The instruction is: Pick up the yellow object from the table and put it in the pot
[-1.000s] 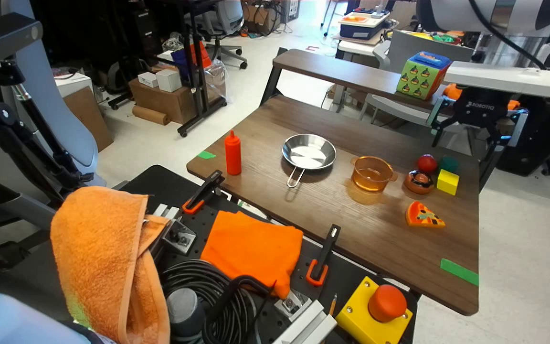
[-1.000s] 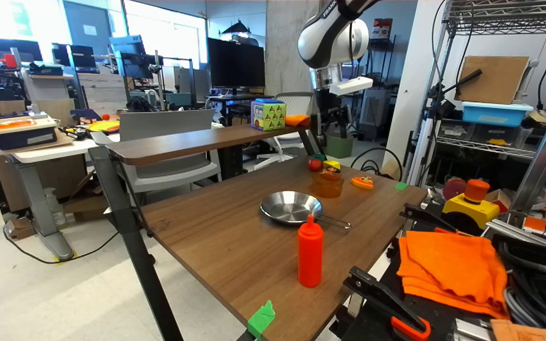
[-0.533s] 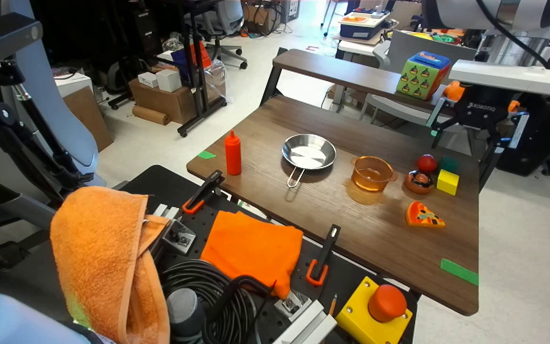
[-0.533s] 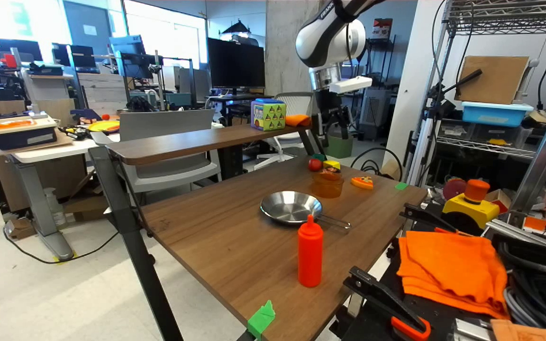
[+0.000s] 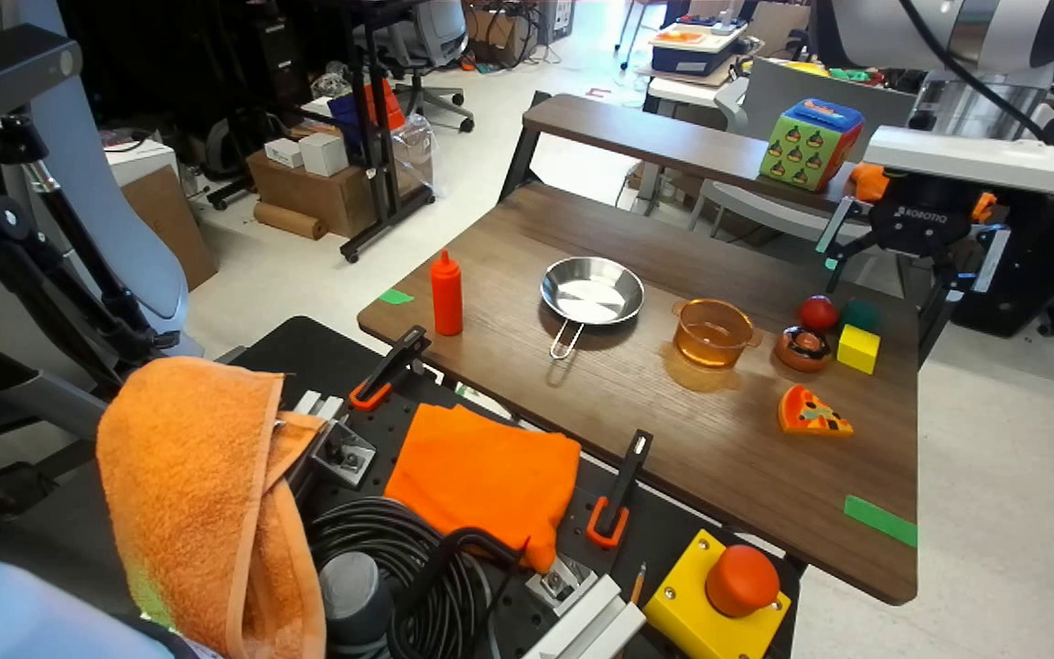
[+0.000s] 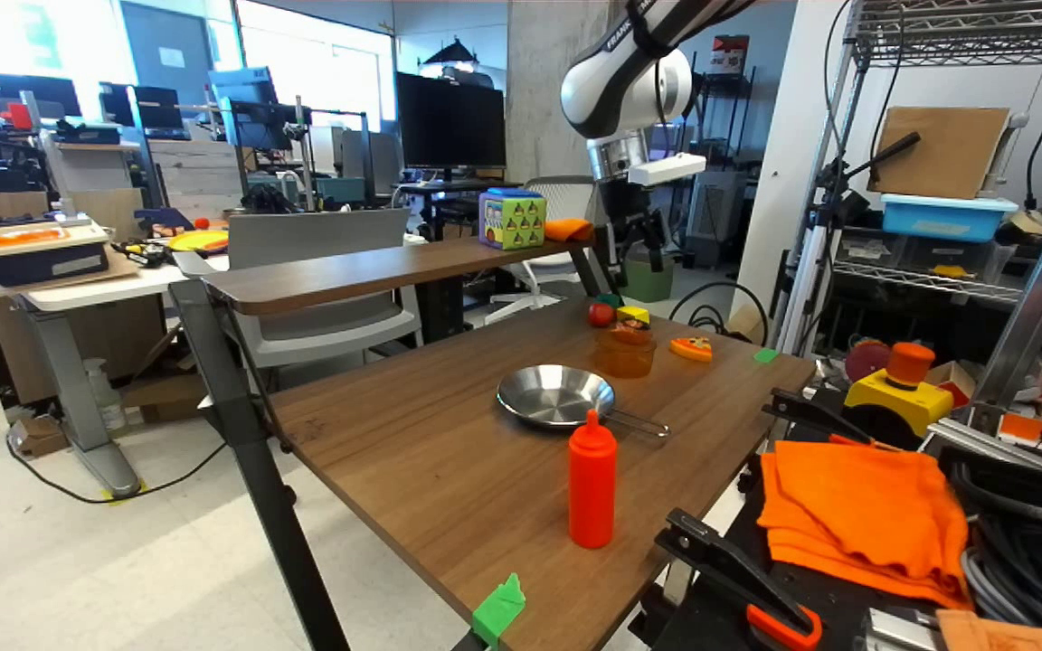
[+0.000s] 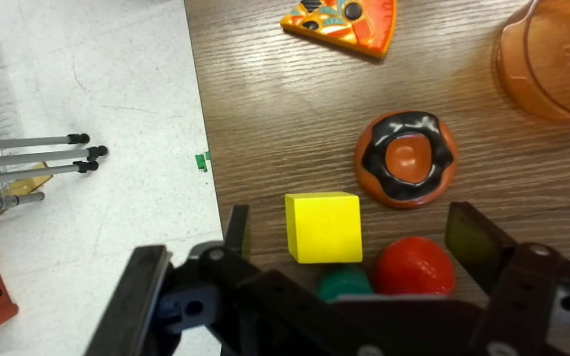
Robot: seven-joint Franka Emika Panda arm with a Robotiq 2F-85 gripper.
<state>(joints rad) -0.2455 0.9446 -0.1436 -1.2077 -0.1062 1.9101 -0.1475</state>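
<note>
My gripper [image 7: 353, 228] was released, its fingers [image 7: 473, 242] spread wide, and hung above the table [image 5: 728, 448], higher than the pot [image 5: 710, 351] and to its upper right in an exterior view. The cube [image 7: 327, 232] (yellow) stood on the table, outside the pot and to its lower left in the wrist view; there it showed between my fingers, which stood above it and apart from it. The doughnut [image 7: 443, 148] lay between pot and cube. The ball [image 7: 416, 267] (red) and a green piece [image 7: 347, 283], partly hidden, lay farther from the pot than the doughnut. In an exterior view the wedge [image 5: 811, 414] (pizza-patterned) lay to the pot's lower right, the pan [image 5: 592, 295] to its left, and the bottle [image 5: 446, 297] (red) stood upright past the pan, well to the left of the pot. Behind the pot rose a shelf [image 5: 655, 145].
</note>
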